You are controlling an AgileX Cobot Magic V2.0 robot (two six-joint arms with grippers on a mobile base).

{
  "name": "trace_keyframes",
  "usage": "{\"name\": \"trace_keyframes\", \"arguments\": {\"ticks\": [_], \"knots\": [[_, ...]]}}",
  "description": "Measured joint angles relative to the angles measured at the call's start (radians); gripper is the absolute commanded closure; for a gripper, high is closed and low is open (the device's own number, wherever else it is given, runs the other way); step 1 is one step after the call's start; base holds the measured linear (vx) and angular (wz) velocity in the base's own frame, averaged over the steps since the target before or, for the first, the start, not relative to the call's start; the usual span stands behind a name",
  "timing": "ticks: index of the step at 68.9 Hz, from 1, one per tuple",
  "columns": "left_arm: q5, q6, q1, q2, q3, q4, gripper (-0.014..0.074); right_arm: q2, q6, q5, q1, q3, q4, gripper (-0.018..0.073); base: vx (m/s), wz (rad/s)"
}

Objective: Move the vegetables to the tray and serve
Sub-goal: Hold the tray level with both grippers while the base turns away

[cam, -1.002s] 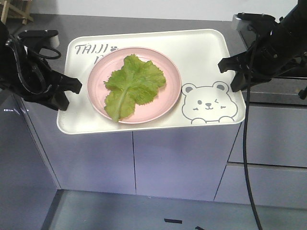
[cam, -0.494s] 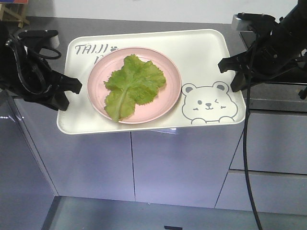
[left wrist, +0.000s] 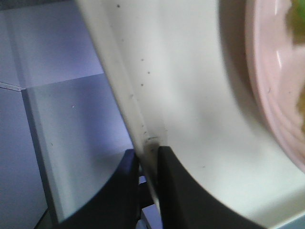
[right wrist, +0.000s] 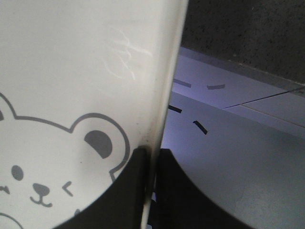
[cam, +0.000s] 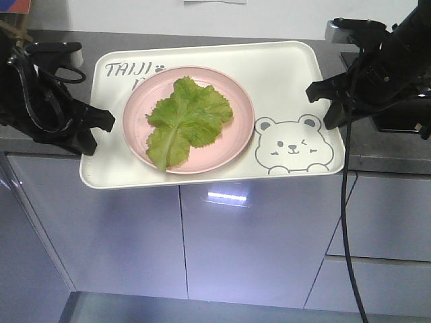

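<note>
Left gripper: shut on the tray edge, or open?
Shut on the tray. In the left wrist view, the left gripper has its black fingers pressed against both faces of the rim, with no gap showing.

Lettering (cam: 131,69) on tray (cam: 283,74) partly under pink plate (cam: 240,138)

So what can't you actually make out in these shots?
- Front view: the pink plate covers the second line of lettering on the tray.
- Left wrist view: the lettuce leaf is a blurred sliver cut by the frame edge.
- Right wrist view: the bear drawing is cut off at the frame's edges.
</note>
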Motion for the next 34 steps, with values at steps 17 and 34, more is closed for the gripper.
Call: {"name": "trace_keyframes", "arguments": {"ticks": [17, 34], "knots": [[0.0, 0.0, 0.0, 0.0, 0.0, 0.0, 0.0602, 0.0, 0.0, 0.0, 0.0, 0.0, 0.0, 0.0564, 0.15, -0.05], [0.0, 0.0, 0.0, 0.0, 0.0, 0.0, 0.0602, 0.0, 0.0, 0.0, 0.0, 0.0, 0.0, 0.0564, 0.14, -0.07]]}}
